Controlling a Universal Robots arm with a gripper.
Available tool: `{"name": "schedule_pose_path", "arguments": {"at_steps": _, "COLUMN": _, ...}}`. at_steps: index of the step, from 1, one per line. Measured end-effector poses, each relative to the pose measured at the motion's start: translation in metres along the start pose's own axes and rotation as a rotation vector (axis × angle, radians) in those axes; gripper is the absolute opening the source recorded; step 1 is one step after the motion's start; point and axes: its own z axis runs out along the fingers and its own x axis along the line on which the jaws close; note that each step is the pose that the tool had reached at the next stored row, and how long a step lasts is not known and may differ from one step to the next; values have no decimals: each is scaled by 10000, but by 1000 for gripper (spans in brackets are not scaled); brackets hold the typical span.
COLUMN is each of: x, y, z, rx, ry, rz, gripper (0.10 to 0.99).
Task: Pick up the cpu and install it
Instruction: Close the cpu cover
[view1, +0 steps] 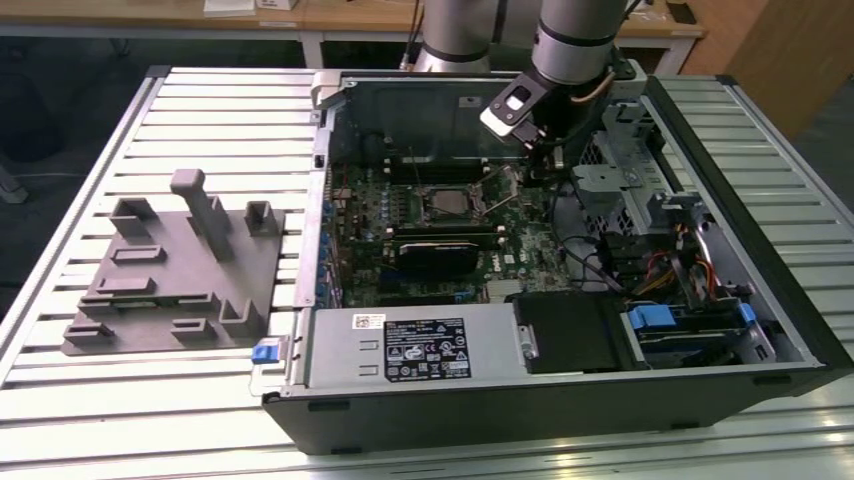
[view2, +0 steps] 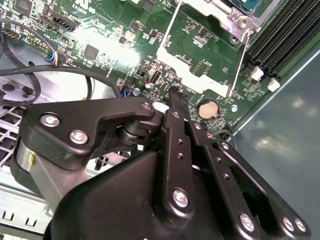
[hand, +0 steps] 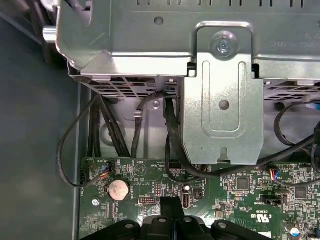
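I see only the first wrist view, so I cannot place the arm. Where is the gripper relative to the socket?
Observer: In the exterior view the gripper hangs inside the computer case, on the exterior view's right of the socket.
Operator: Is the socket open?
Observer: In the second wrist view its metal frame is swung off it.
Operator: And outside the case?
Observer: A grey tray on the table, on the exterior view's left.

Green motherboard (view2: 197, 50); grey tray (view1: 147, 300); black hand (view2: 176, 97)
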Motion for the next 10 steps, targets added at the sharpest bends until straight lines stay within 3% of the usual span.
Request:
{"name": "schedule_pose_path", "arguments": {"at_steps": 3, "x": 1, "y": -6, "z": 2, "rx": -1, "ry": 3, "rz": 0, "gripper": 106}}
{"name": "schedule_pose_path", "arguments": {"at_steps": 10, "x": 0, "y": -94, "z": 4, "rx": -1, "ry": 2, "rz": 5, "gripper": 106}}
